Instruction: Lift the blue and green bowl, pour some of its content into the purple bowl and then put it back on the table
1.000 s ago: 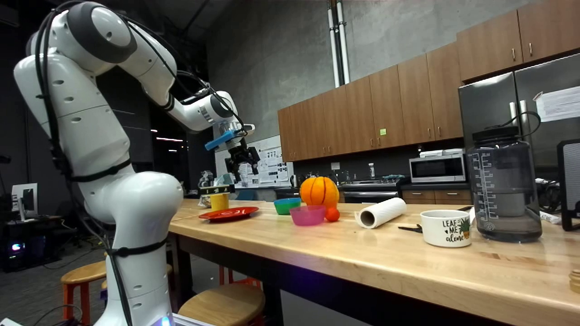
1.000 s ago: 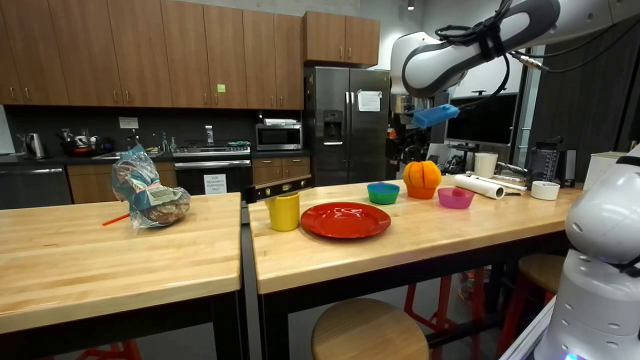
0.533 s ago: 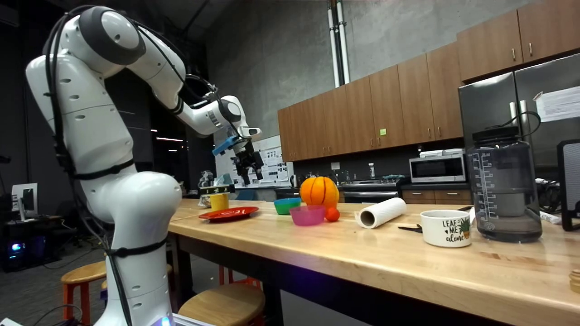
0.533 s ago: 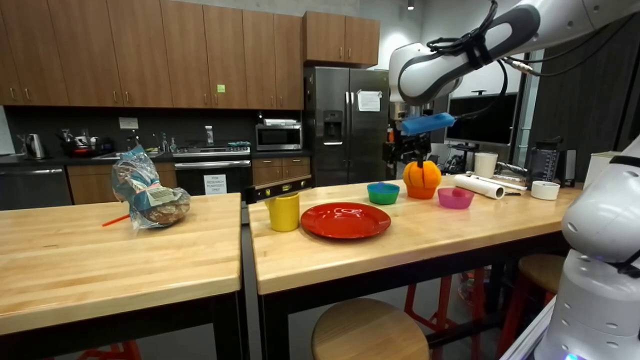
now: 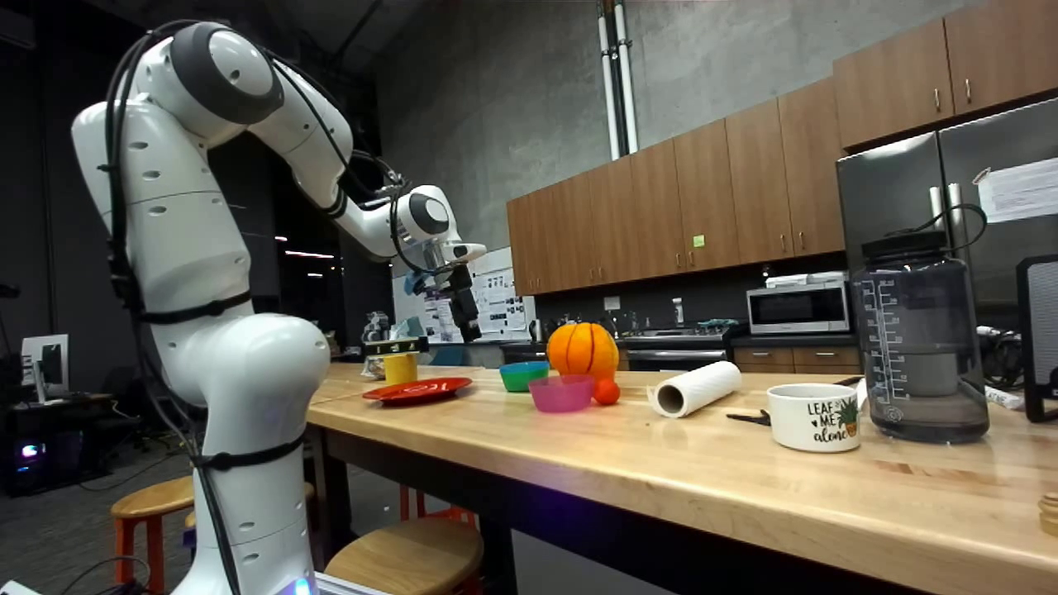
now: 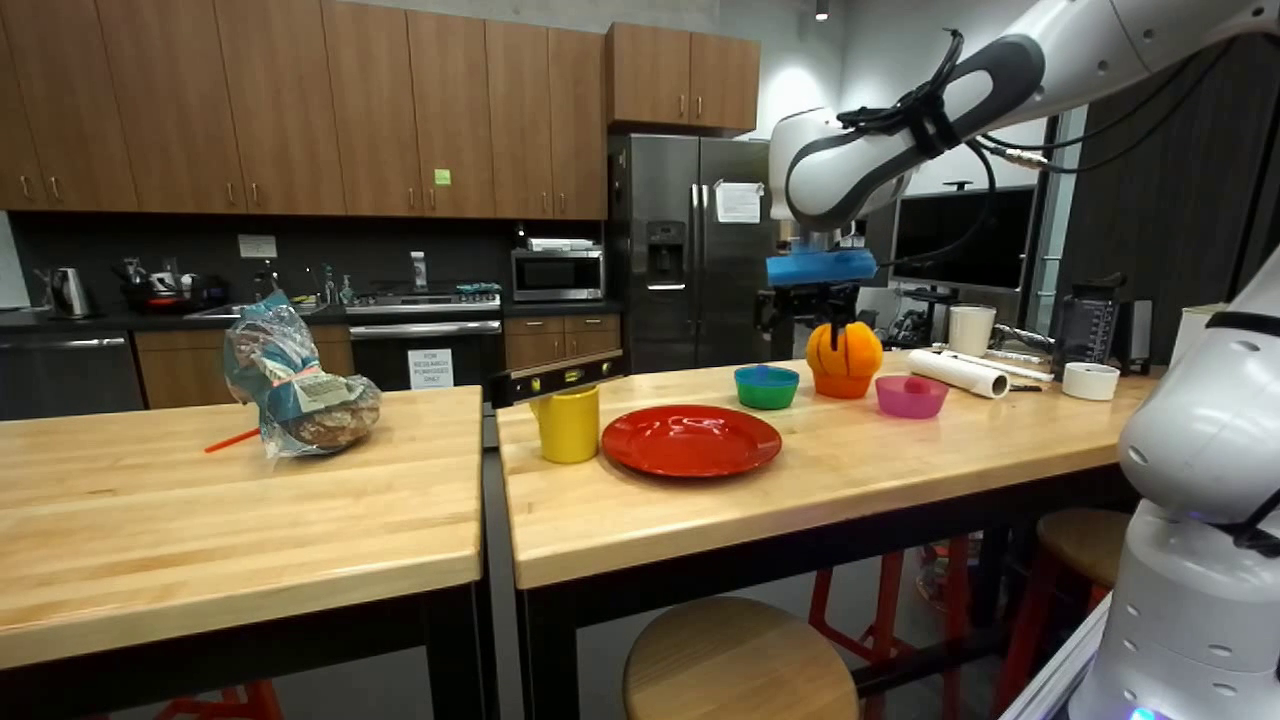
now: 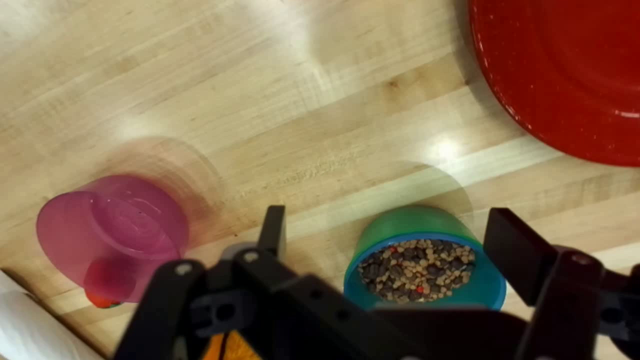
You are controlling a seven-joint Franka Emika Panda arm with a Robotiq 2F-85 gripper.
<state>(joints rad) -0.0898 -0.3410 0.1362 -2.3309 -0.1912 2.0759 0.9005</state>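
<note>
Gripper (image 7: pixel 387 223) up higher than the green bowl (image 7: pixel 419 220), fingers spread wide. White bowl (image 5: pixel 814 417) reads "LEAF ME alone"; sign (image 6: pixel 431 368) on oven (image 6: pixel 472 358): "FOR RESEARCH PURPOSES ONLY".

Wrist view down onto table (image 7: pixel 250 117)

I've got a light-wood table (image 5: pixel 678 442) carrying: blue and green bowl (image 6: pixel 767 393), purple bowl (image 6: pixel 911 402), red plate (image 6: pixel 691 441), yellow mug (image 6: pixel 570 427), paper roll (image 5: pixel 702 385), lettered cup (image 5: pixel 814 420), grey bottle (image 5: pixel 922 355).
</note>
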